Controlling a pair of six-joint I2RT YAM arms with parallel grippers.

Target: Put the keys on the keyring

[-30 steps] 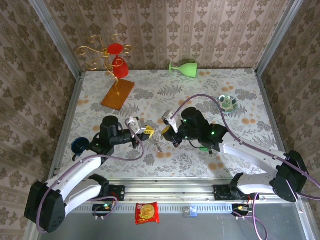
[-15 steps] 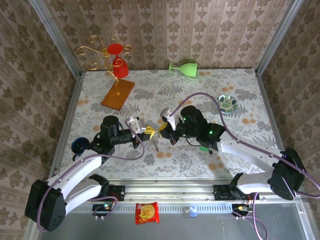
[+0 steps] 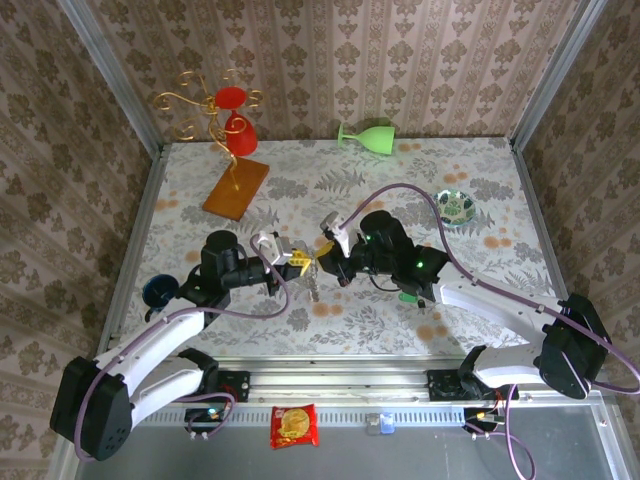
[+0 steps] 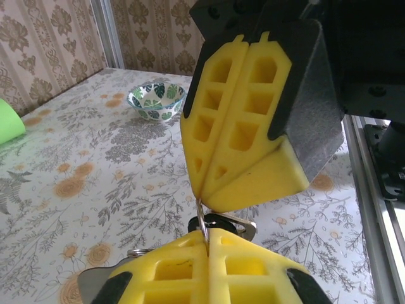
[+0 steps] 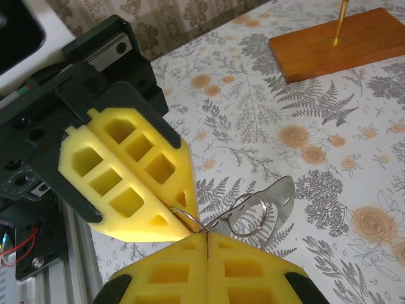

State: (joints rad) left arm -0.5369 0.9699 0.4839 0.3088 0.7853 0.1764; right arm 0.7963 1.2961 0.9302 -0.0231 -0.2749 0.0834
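Note:
Both grippers meet fingertip to fingertip above the table's middle, left gripper [image 3: 297, 262] and right gripper [image 3: 322, 262]. Each is shut on the same thin metal keyring loop [image 4: 201, 215], a short arc of which [image 5: 188, 220] shows between the two pairs of yellow fingers. Below the loop hangs the silver key with a dark head [image 4: 218, 221]. A small ring [image 5: 248, 215] and a flat silver tab [image 5: 278, 197] hang with it, seen from above as a small bunch [image 3: 314, 290]. A green speck [image 3: 405, 293] lies under the right arm; I cannot tell if it is the green-headed key.
A small patterned dish [image 3: 456, 205] sits at the right back, a tipped green goblet [image 3: 368, 135] at the back wall. A wooden-based gold stand with one red goblet [image 3: 236, 185] is at the back left. A dark blue cup [image 3: 157, 291] is by the left arm.
The right gripper has moved left and closed the gap, its fingertips now meeting the left gripper's on the loop. The left arm has hardly moved.

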